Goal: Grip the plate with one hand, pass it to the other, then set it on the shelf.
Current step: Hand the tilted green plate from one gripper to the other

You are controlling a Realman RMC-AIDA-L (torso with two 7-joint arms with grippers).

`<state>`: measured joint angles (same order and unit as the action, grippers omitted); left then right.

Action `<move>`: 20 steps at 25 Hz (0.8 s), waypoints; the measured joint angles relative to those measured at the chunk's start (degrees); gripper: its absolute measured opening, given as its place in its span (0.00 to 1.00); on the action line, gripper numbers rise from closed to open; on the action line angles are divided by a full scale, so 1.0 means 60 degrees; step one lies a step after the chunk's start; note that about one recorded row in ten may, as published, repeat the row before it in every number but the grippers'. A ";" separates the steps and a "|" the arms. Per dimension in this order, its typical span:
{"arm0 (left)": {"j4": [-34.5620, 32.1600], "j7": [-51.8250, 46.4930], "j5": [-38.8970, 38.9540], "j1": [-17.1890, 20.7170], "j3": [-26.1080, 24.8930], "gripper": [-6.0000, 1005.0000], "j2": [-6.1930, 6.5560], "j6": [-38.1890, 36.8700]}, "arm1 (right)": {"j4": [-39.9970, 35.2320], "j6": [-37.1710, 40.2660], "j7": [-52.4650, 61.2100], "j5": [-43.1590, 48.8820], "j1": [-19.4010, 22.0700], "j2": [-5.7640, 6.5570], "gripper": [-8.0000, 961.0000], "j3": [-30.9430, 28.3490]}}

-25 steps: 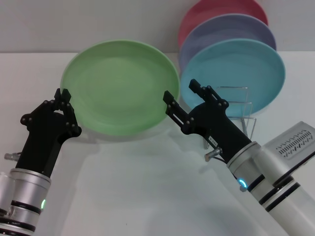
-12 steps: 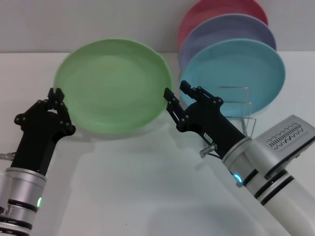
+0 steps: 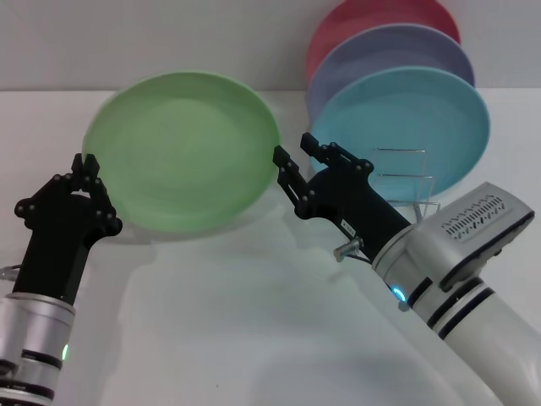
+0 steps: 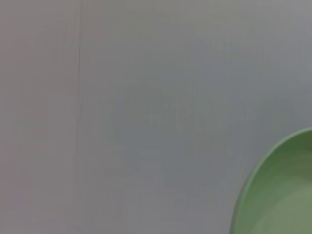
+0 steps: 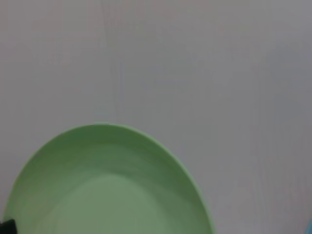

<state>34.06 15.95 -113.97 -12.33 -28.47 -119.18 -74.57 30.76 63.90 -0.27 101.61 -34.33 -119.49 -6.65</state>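
The light-green plate (image 3: 182, 152) is held up off the table, tilted with its face toward me. My left gripper (image 3: 85, 167) is shut on its left rim. My right gripper (image 3: 296, 150) is open just right of the plate's right rim, not touching it. The plate's rim also shows in the left wrist view (image 4: 282, 195), and its upper part shows in the right wrist view (image 5: 107, 185). The shelf (image 3: 410, 182), a thin silver wire rack, stands on the table behind my right gripper.
Three plates stand upright in the rack: a turquoise-blue one (image 3: 414, 118) in front, a lavender one (image 3: 397, 51) behind it, and a red one (image 3: 372, 17) at the back. The white table (image 3: 254, 321) spreads in front of both arms.
My left gripper has carried the plate to the left. My right gripper, still open, has followed it leftward and stays beside the plate's right rim.
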 joint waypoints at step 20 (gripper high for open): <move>0.0302 0.1438 0.0861 -0.0054 0.0698 0.10 -0.0001 -0.0305 | -0.0017 -0.0336 0.0000 0.0029 -0.0197 0.0011 0.44 -0.0034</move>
<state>35.87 24.58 -108.80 -12.65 -24.28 -119.18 -76.40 30.66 61.89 -0.27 101.78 -35.51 -119.42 -6.85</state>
